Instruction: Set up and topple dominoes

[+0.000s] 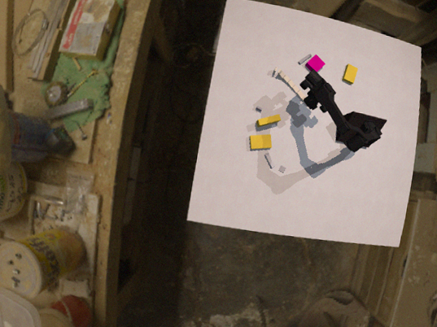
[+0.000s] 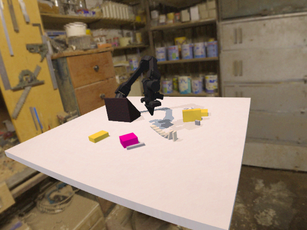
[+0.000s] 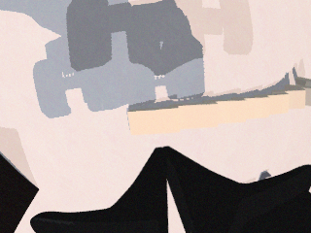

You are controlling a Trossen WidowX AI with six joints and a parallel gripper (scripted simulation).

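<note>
The cream dominoes (image 1: 289,82) (image 2: 159,130) (image 3: 209,114) of the row lie toppled over one another, overlapping in a line. At the row's far end from the arm base, one domino (image 2: 170,134) leans, and the end domino (image 2: 174,135) stands close to upright, perhaps slightly tilted. My gripper (image 2: 152,114) (image 3: 162,152) is shut and empty, its tips above the table near the row's arm-side end. It touches no domino that I can see. In the top view the arm hides the fingertips.
A magenta block (image 1: 315,63) (image 2: 128,140) lies beside a grey bar (image 1: 304,59) (image 2: 135,145). One yellow block (image 1: 350,73) (image 2: 98,136) is near them. Two yellow blocks (image 1: 268,120) (image 1: 260,141), a small grey cube (image 1: 258,108) (image 2: 197,122) and another grey bar (image 1: 269,160) lie across the row.
</note>
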